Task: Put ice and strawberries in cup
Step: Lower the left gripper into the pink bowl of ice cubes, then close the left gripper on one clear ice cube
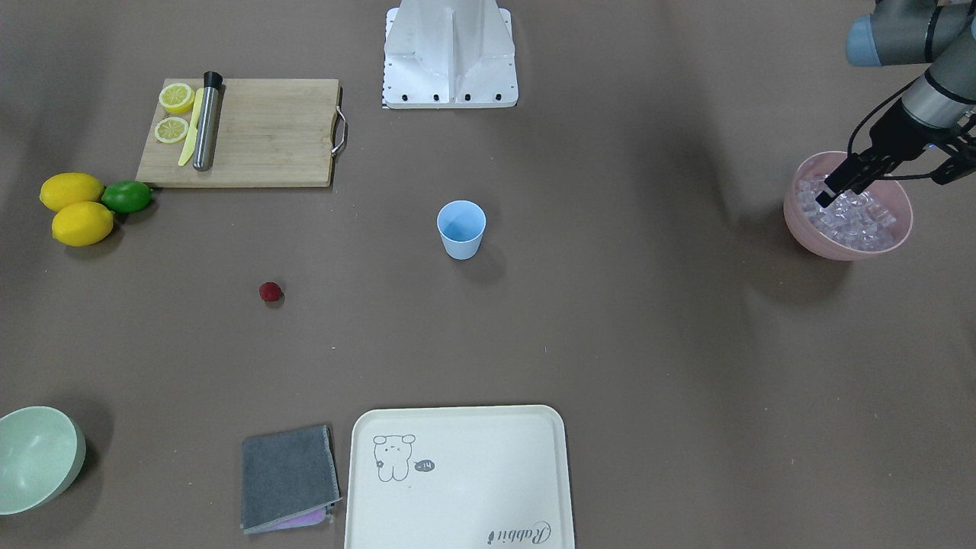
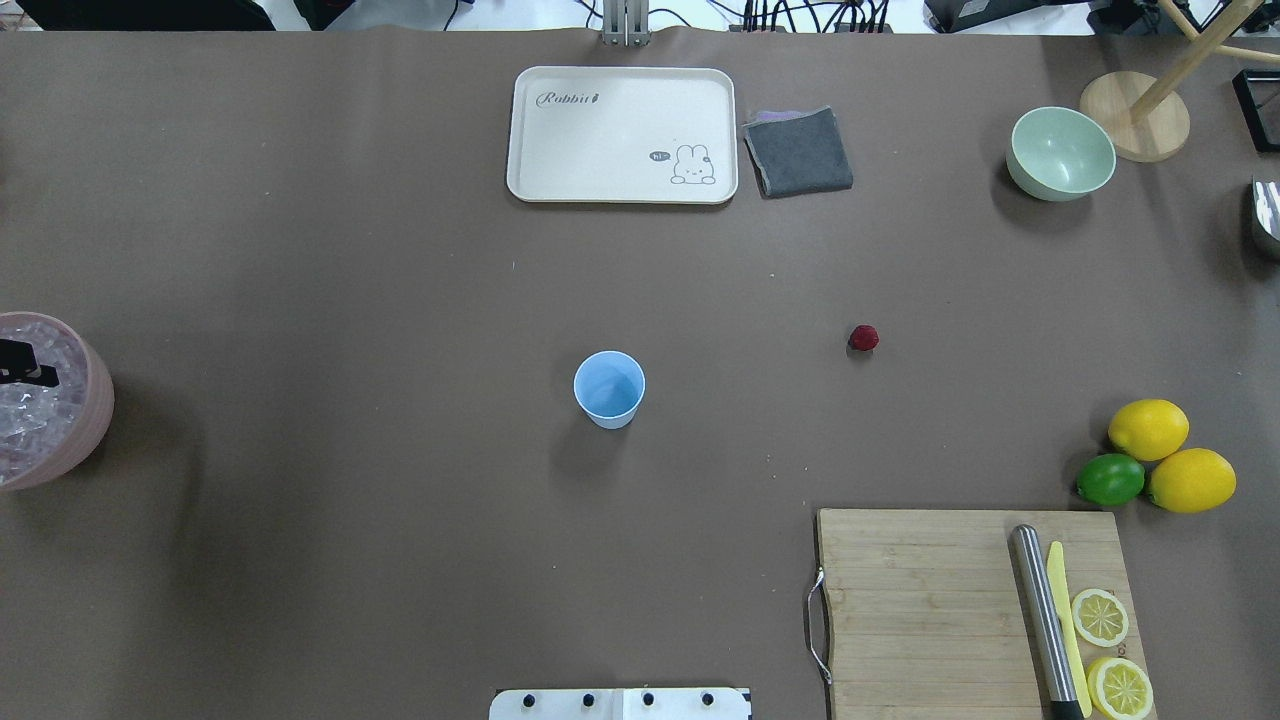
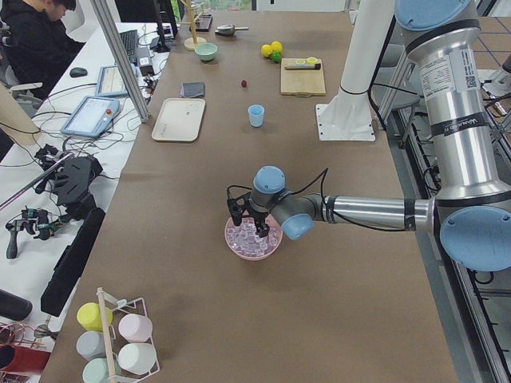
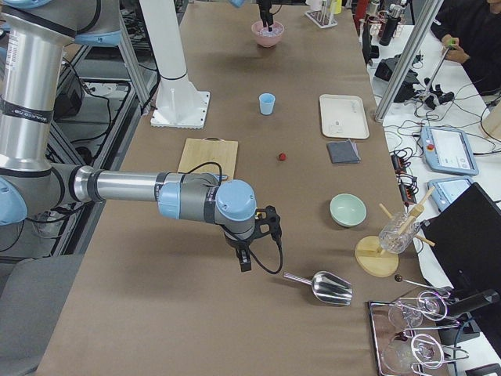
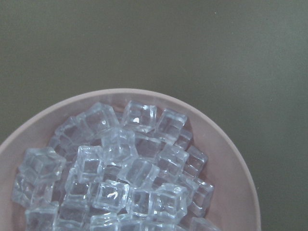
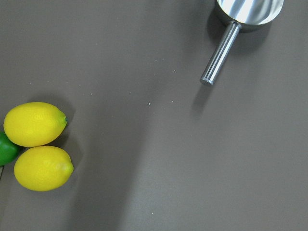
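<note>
Your left hand (image 3: 246, 223) hovers open and empty over the ice (image 5: 120, 168), poised to pinch a cube. Your right hand (image 4: 246, 262): open and empty above the table, near the metal scoop.

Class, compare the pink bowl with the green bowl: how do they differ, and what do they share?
The pink bowl is heaped with ice; the green bowl is empty. The left gripper hangs over the pink bowl; none hangs over the green bowl. The pink bowl stands at the robot's left end of the table, the green bowl towards its right. Both are round, open bowls.
</note>
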